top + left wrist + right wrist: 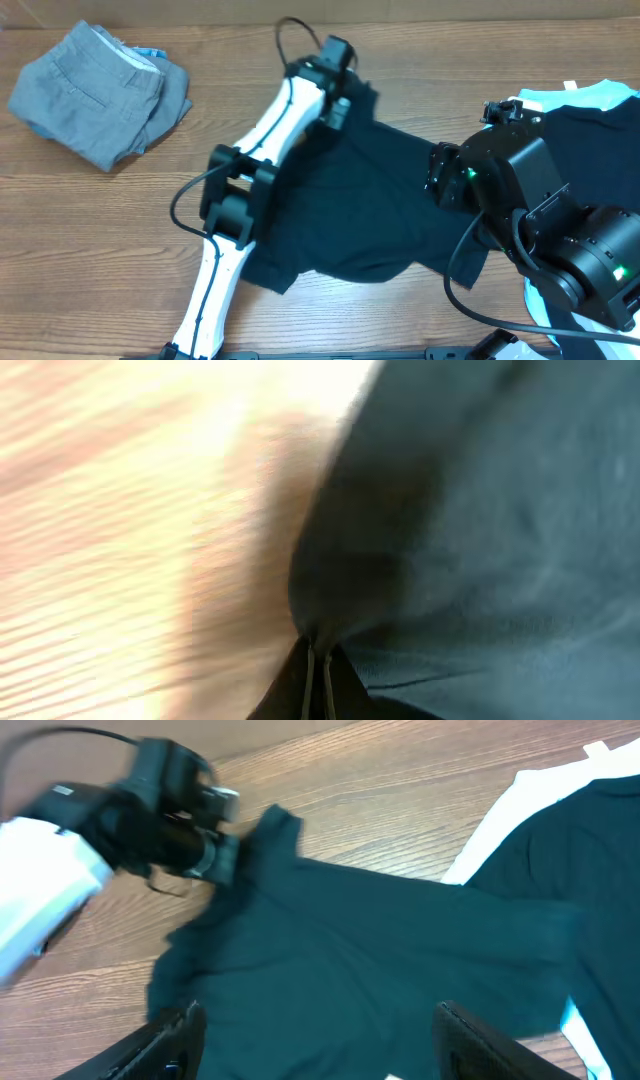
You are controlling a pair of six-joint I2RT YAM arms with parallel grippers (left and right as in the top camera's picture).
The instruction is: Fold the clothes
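Observation:
A dark teal shirt (pixel 360 200) lies spread and rumpled across the middle of the table. My left gripper (pixel 345 100) is shut on the shirt's far upper edge; in the left wrist view the closed fingertips (pixel 318 670) pinch a fold of the dark cloth (pixel 480 530). My right gripper (pixel 440 175) is open and empty, hovering over the shirt's right part; its two fingers (pixel 315 1030) stand wide apart above the cloth (pixel 360 950). The left arm's wrist shows in the right wrist view (pixel 170 810).
Folded grey trousers (pixel 95 90) lie at the back left with a bit of light blue cloth under them. A pile of clothes, dark over pale blue (pixel 590 110), lies at the right edge; it also shows in the right wrist view (pixel 590 870). Bare wood table (pixel 100 230).

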